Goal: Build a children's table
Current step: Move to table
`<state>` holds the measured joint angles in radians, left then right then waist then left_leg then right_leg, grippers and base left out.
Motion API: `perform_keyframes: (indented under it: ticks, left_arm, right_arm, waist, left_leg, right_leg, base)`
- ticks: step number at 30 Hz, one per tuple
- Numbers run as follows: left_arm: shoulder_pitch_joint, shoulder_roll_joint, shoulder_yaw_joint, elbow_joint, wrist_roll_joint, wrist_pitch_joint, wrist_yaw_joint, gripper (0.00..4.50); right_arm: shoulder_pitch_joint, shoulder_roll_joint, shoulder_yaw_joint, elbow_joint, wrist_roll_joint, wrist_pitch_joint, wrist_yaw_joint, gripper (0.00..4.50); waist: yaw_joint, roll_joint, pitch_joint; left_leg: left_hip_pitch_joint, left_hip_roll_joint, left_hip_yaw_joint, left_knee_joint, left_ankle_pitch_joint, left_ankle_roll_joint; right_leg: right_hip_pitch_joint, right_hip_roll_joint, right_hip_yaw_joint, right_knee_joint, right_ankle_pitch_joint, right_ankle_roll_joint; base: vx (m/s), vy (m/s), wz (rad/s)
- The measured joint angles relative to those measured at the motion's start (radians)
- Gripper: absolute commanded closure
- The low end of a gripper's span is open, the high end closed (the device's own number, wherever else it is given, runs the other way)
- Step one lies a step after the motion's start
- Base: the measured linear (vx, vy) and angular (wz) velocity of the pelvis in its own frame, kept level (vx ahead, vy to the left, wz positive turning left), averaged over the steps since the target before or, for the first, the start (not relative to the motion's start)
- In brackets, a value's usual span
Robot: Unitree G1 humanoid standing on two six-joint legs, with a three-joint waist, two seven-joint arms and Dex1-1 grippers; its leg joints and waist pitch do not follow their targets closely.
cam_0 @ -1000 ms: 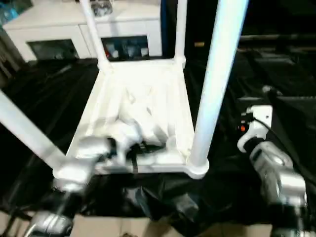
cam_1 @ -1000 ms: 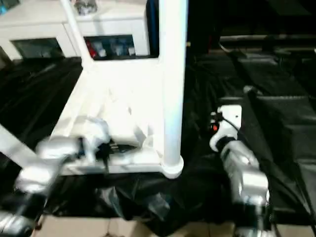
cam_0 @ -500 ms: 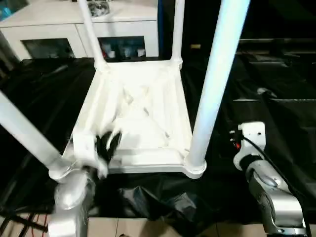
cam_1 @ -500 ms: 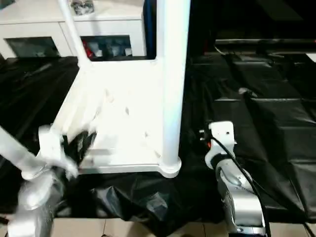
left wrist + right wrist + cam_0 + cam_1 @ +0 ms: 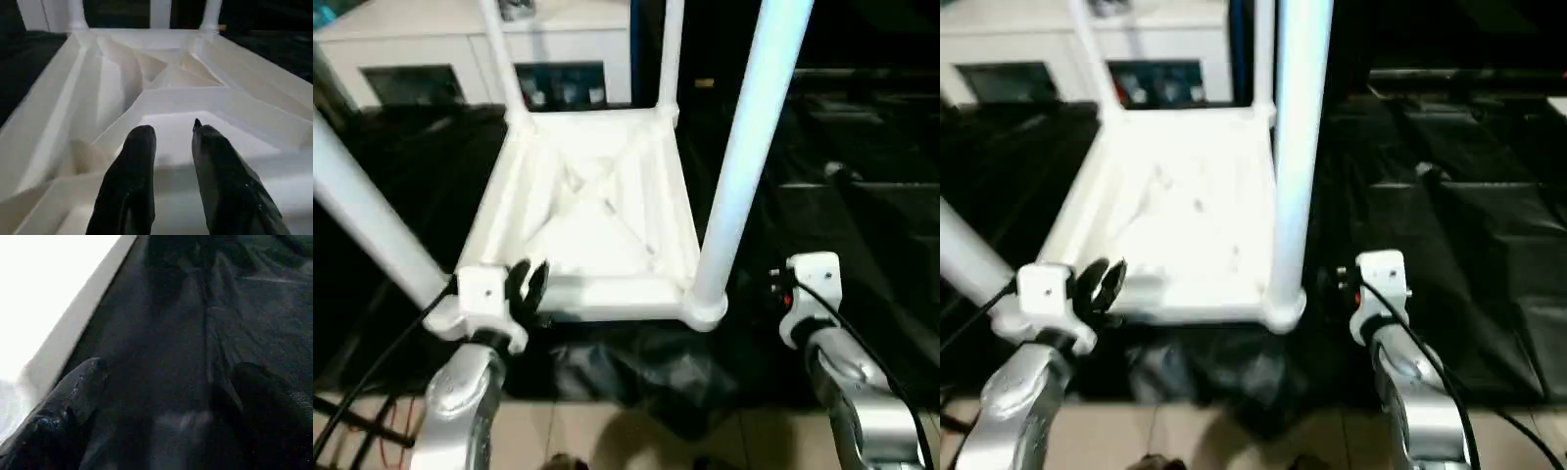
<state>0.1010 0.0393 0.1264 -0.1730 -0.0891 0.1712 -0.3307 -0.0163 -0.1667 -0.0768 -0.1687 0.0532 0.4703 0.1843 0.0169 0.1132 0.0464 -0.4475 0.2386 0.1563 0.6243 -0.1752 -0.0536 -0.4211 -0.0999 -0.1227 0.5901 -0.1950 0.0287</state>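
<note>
Keep both empty claws, left black claw [image 5: 171, 147] a little open, right black claw [image 5: 166, 382] wide open, off the upside-down white plastic table [image 5: 597, 215] with four long white legs standing up on the black sheet [image 5: 862, 196], then check each leg sits tight.

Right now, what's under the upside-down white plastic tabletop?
Wrinkled black plastic sheeting lies under the upside-down white plastic tabletop and spreads out on every side. Pale floor shows past the sheeting's near edge. What the sheeting itself rests on beneath the tabletop is covered.

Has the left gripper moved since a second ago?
Yes. The left gripper has pulled back off the upturned tabletop, from over its ribbed underside to its near edge by the near-left corner socket.
</note>
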Motion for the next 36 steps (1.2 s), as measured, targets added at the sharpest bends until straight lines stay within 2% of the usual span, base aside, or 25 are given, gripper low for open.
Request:
perform_keyframes:
  ticks: [1, 2, 3, 4, 5, 6, 7, 8, 9, 10, 12, 13, 16, 17, 18, 20, 23, 26, 27, 28, 33, 34, 36]
  left_arm:
    - [-0.008, 0.018, -0.014, -0.018, -0.006, -0.004, -0.015, 3.06]
    - [-0.004, 0.017, -0.022, -0.047, -0.019, -0.012, -0.026, 2.89]
    - [0.009, 0.012, -0.022, -0.078, -0.029, -0.027, -0.031, 2.79]
    - [0.059, -0.003, -0.022, -0.086, -0.036, -0.031, -0.032, 2.72]
    - [0.098, -0.003, -0.029, -0.084, -0.036, -0.030, -0.036, 2.72]
    - [0.112, -0.002, -0.026, -0.085, -0.035, -0.032, -0.035, 2.69]
    - [0.117, -0.001, -0.023, -0.094, -0.027, -0.048, -0.022, 2.59]
    - [0.117, 0.000, -0.014, -0.100, -0.020, -0.063, -0.008, 2.45]
    - [0.125, -0.001, -0.006, -0.100, -0.015, -0.069, 0.001, 2.35]
    - [0.137, -0.001, 0.006, -0.100, -0.009, -0.073, 0.017, 2.31]
    - [0.150, -0.012, 0.034, -0.100, 0.007, -0.092, 0.060, 2.21]
    - [0.157, -0.023, 0.057, -0.099, 0.009, -0.114, 0.094, 2.04]
    - [0.160, -0.028, 0.104, -0.088, 0.003, -0.140, 0.129, 1.73]
    - [0.155, -0.024, 0.113, -0.081, 0.000, -0.145, 0.129, 1.73]
    - [0.143, -0.020, 0.116, -0.067, -0.009, -0.149, 0.127, 1.47]
    - [0.110, -0.012, 0.114, -0.030, -0.031, -0.153, 0.120, 1.36]
    - [0.086, 0.001, 0.113, 0.015, -0.044, -0.159, 0.104, 1.15]
    - [0.037, 0.028, 0.116, 0.102, -0.053, -0.187, 0.087, 0.95]
    - [0.003, 0.042, 0.116, 0.150, -0.052, -0.199, 0.072, 0.92]
    - [-0.043, 0.057, 0.115, 0.199, -0.049, -0.202, 0.065, 0.71]
    - [-0.129, 0.062, 0.121, 0.294, -0.033, -0.221, 0.102, 0.50]
    - [-0.145, 0.062, 0.128, 0.304, -0.034, -0.220, 0.109, 0.26]
    - [-0.156, 0.062, 0.131, 0.304, -0.041, -0.219, 0.107, 0.12]
  right_arm:
    - [0.039, -0.013, -0.013, -0.016, 0.003, -0.001, 0.001, 0.07]
    - [0.057, -0.021, -0.028, -0.016, 0.012, 0.001, 0.006, 0.02]
    - [0.044, -0.031, -0.045, -0.011, 0.022, 0.007, 0.012, 0.00]
    - [0.023, -0.046, -0.055, -0.010, 0.031, 0.008, 0.023, 0.00]
    - [0.024, -0.050, -0.060, -0.014, 0.036, 0.008, 0.031, 0.00]
    - [0.031, -0.057, -0.061, -0.015, 0.039, 0.008, 0.044, 0.00]
    - [0.049, -0.092, -0.060, -0.014, 0.043, 0.010, 0.070, 0.00]
    - [0.053, -0.110, -0.072, -0.012, 0.049, 0.008, 0.084, 0.00]
    - [0.053, -0.126, -0.079, -0.011, 0.050, 0.010, 0.089, 0.00]
    - [0.053, -0.136, -0.085, -0.011, 0.054, 0.010, 0.109, 0.00]
    - [0.066, -0.185, -0.083, -0.018, 0.083, 0.010, 0.185, 0.00]
    - [0.090, -0.232, -0.082, -0.030, 0.119, 0.008, 0.264, 0.00]
    - [0.143, -0.296, -0.081, -0.072, 0.195, 0.009, 0.419, 0.00]
    - [0.149, -0.312, -0.071, -0.095, 0.221, 0.011, 0.465, 0.00]
    - [0.153, -0.322, -0.065, -0.121, 0.248, 0.016, 0.505, 0.00]
    - [0.165, -0.349, -0.030, -0.182, 0.305, 0.034, 0.588, 0.00]
    - [0.174, -0.384, 0.007, -0.225, 0.346, 0.054, 0.653, 0.00]
    - [0.151, -0.396, 0.017, -0.221, 0.360, 0.070, 0.679, 0.00]
    - [0.116, -0.386, 0.031, -0.205, 0.360, 0.068, 0.679, 0.00]
    - [0.068, -0.367, 0.048, -0.189, 0.353, 0.061, 0.676, 0.00]
    - [0.006, -0.350, 0.098, -0.148, 0.336, 0.040, 0.679, 0.00]
    - [-0.004, -0.345, 0.104, -0.137, 0.336, 0.040, 0.681, 0.00]
    - [-0.018, -0.341, 0.109, -0.133, 0.337, 0.040, 0.688, 0.00]
  waist:
    - [0.029, -0.007, 0.009]
    - [0.064, -0.035, 0.004]
    - [0.082, -0.080, -0.011]
    - [0.086, -0.067, -0.008]
    - [0.096, -0.053, -0.007]
    - [0.097, -0.049, -0.006]
    - [0.099, -0.046, -0.009]
    - [0.097, -0.042, -0.007]
    - [0.091, -0.044, -0.006]
    - [0.089, -0.043, -0.007]
    - [0.081, -0.042, -0.008]
    - [0.073, -0.046, -0.008]
    - [0.057, -0.054, -0.008]
    - [0.050, -0.057, -0.007]
    - [0.045, -0.060, -0.007]
    - [0.040, -0.065, -0.008]
    - [0.038, -0.071, -0.010]
    - [0.039, -0.076, -0.009]
    - [0.038, -0.077, -0.008]
    - [0.039, -0.079, -0.008]
    - [0.043, -0.092, -0.007]
    - [0.043, -0.097, -0.007]
    - [0.044, -0.101, -0.008]
  left_leg:
    - [0.014, -0.004, 0.035, -0.008, 0.000, -0.001]
    - [0.014, 0.002, 0.070, -0.009, 0.000, -0.001]
    - [0.009, 0.004, 0.104, 0.003, 0.000, -0.002]
    - [-0.006, -0.012, 0.063, 0.065, -0.025, -0.009]
    - [0.004, -0.049, 0.000, 0.104, -0.026, -0.004]
    - [0.020, -0.074, -0.034, 0.123, -0.025, -0.001]
    - [0.052, -0.089, -0.041, 0.072, -0.065, -0.019]
    - [0.053, -0.084, -0.031, 0.050, -0.056, -0.017]
    - [0.055, -0.076, -0.019, 0.031, -0.045, -0.013]
    - [0.057, -0.070, -0.013, 0.016, -0.039, -0.006]
    - [0.060, -0.068, -0.012, 0.009, -0.033, 0.000]
    - [0.060, -0.068, -0.009, 0.008, -0.032, 0.003]
    - [0.063, -0.069, -0.005, 0.000, -0.031, 0.010]
    - [0.062, -0.069, -0.002, -0.001, -0.029, 0.013]
    - [0.061, -0.070, 0.000, -0.002, -0.027, 0.016]
    - [0.061, -0.073, 0.001, -0.004, -0.026, 0.019]
    - [0.062, -0.073, 0.001, -0.005, -0.026, 0.019]
    - [0.062, -0.073, 0.001, -0.006, -0.026, 0.019]
    - [0.062, -0.073, 0.001, -0.007, -0.026, 0.019]
    - [0.062, -0.073, 0.001, -0.008, -0.026, 0.019]
    - [0.060, -0.072, 0.003, -0.008, -0.024, 0.021]
    - [0.058, -0.072, 0.003, -0.009, -0.022, 0.025]
    - [0.054, -0.072, 0.005, -0.008, -0.020, 0.026]
  right_leg:
    - [0.005, -0.018, -0.028, 0.130, -0.073, -0.030]
    - [0.038, -0.014, -0.013, 0.186, -0.118, -0.032]
    - [0.060, 0.009, 0.047, 0.226, -0.215, -0.020]
    - [0.052, 0.025, 0.075, 0.235, -0.241, -0.022]
    - [0.060, 0.032, 0.093, 0.232, -0.239, -0.020]
    - [0.062, 0.041, 0.110, 0.226, -0.237, -0.016]
    - [0.059, 0.050, 0.114, 0.206, -0.222, -0.015]
    - [0.061, 0.057, 0.122, 0.183, -0.196, -0.021]
    - [0.067, 0.063, 0.128, 0.156, -0.173, -0.021]
    - [0.079, 0.064, 0.122, 0.123, -0.148, -0.025]
    - [0.093, 0.061, 0.114, 0.091, -0.128, -0.019]
    - [0.097, 0.057, 0.112, 0.080, -0.121, -0.012]
    - [0.108, 0.054, 0.110, 0.054, -0.106, -0.005]
    - [0.108, 0.051, 0.110, 0.053, -0.104, -0.003]
    - [0.108, 0.048, 0.109, 0.052, -0.102, 0.000]
    - [0.107, 0.045, 0.108, 0.049, -0.099, 0.003]
    - [0.107, 0.044, 0.108, 0.044, -0.095, 0.004]
    - [0.106, 0.043, 0.108, 0.041, -0.092, 0.004]
    - [0.105, 0.043, 0.108, 0.041, -0.091, 0.003]
    - [0.103, 0.043, 0.108, 0.041, -0.088, 0.003]
    - [0.101, 0.043, 0.107, 0.040, -0.087, 0.003]
    - [0.099, 0.043, 0.107, 0.040, -0.087, 0.003]
    - [0.094, 0.042, 0.108, 0.040, -0.087, 0.003]
  base:
    - [-0.209, -0.024, 0.07]
    - [-0.209, -0.024, 0.07]
    - [-0.022, -0.202, 0.23]
    - [-0.003, -0.113, 0.15]
    - [-0.003, -0.113, 0.15]
    - [-0.078, 0.032, 0.23]
    - [-0.103, 0.018, 0.47]
    - [-0.103, 0.018, 0.47]
    - [-0.101, 0.050, 0.39]
    - [-0.056, 0.096, 0.05]
    - [-0.038, 0.101, 0.02]
    - [-0.008, 0.095, -0.02]
    - [-0.003, 0.055, -0.02]
    - [0.000, 0.000, 0.00]
    - [0.000, 0.000, 0.00]
    - [0.000, 0.000, 0.00]
    - [0.000, 0.000, 0.00]
    - [0.000, 0.000, 0.00]
    - [0.000, 0.000, 0.00]
    - [0.000, 0.000, 0.00]
    - [0.000, 0.000, 0.00]
    - [0.000, 0.000, 0.00]
    - [0.000, 0.000, 0.00]
